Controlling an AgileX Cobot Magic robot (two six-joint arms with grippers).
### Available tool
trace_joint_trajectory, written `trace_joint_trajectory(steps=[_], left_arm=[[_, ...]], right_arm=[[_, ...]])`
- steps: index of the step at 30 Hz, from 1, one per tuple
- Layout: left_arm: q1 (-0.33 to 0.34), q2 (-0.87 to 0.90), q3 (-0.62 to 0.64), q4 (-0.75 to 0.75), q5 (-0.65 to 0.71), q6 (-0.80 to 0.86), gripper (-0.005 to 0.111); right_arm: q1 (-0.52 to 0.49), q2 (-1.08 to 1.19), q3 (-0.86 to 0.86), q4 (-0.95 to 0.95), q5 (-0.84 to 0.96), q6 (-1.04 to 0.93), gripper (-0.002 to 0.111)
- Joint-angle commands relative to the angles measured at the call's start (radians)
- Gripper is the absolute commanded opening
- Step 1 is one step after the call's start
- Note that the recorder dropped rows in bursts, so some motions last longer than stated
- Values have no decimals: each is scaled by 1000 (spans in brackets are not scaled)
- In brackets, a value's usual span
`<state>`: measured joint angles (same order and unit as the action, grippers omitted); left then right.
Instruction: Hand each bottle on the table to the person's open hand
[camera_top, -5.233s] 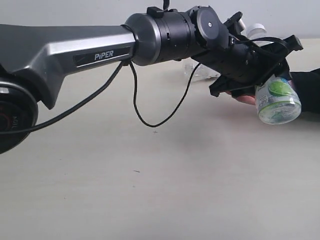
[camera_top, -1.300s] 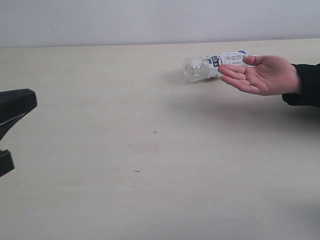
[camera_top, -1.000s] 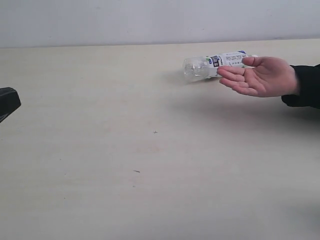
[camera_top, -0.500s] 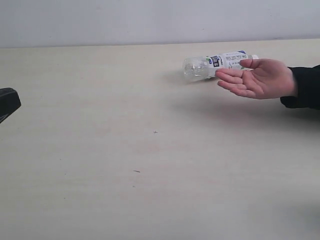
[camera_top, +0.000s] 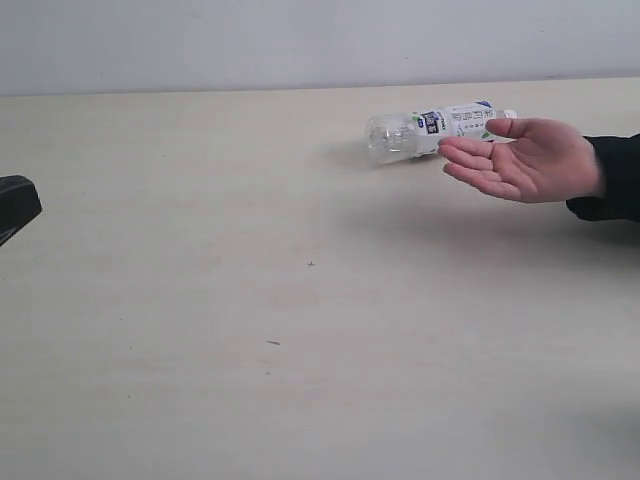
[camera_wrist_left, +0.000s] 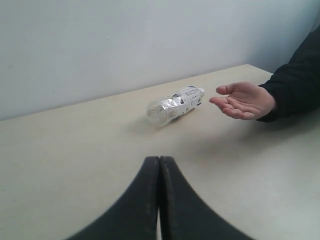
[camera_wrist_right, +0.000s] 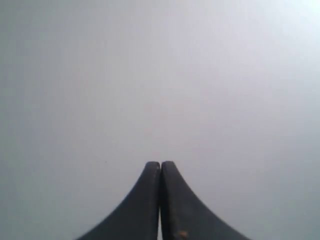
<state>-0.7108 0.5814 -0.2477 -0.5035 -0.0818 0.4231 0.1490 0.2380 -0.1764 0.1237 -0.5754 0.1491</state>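
One bottle (camera_top: 420, 132) lay on its side on the bench (camera_top: 300, 350), just beside the fingertips of the open hand (camera_top: 530, 160). Its white cap pointed toward that hand and its clear base away from it. The body was see-through plastic, wrapped in a white label with blue and dark print. My left jaws were clenched on nothing, well apart from the hand. My right jaws were clenched too, holding nothing.

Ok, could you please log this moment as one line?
clear white-labelled plastic bottle: lying on pale beige table | person's open hand: empty | left end effector: shut, empty | right end effector: shut, empty
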Motion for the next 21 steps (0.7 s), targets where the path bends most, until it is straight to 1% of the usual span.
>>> trace_joint_trajectory(steps=[1,3,4,8,10,11,14,16,19,21], left_arm=[[2,-6,5,5,-4,-6,0],[2,-6,5,5,-4,-6,0],[2,-6,5,5,-4,-6,0],[2,-6,5,5,-4,-6,0],[2,-6,5,5,-4,-6,0],[2,-6,5,5,-4,-6,0],[2,-6,5,5,-4,-6,0],[2,-6,5,5,-4,-6,0],[2,-6,5,5,-4,-6,0],[2,-6,5,5,-4,-6,0]], right_arm=[[-4,367,-282,99,107,-175,1],[-4,566,-453,72,197,-178,1],[-4,643,-528,46,273,-178,1],[-4,986,-935,-135,684,-182,1],[-4,1149,-1126,-160,923,-243,1],[-4,1226,-1196,-158,1010,-292,1],[5,1430,-1422,-84,1289,-589,0],[21,1530,-1523,3,1425,-790,0],[57,1657,-1637,71,1516,-1082,0],[87,1727,-1679,79,1519,-1230,1]])
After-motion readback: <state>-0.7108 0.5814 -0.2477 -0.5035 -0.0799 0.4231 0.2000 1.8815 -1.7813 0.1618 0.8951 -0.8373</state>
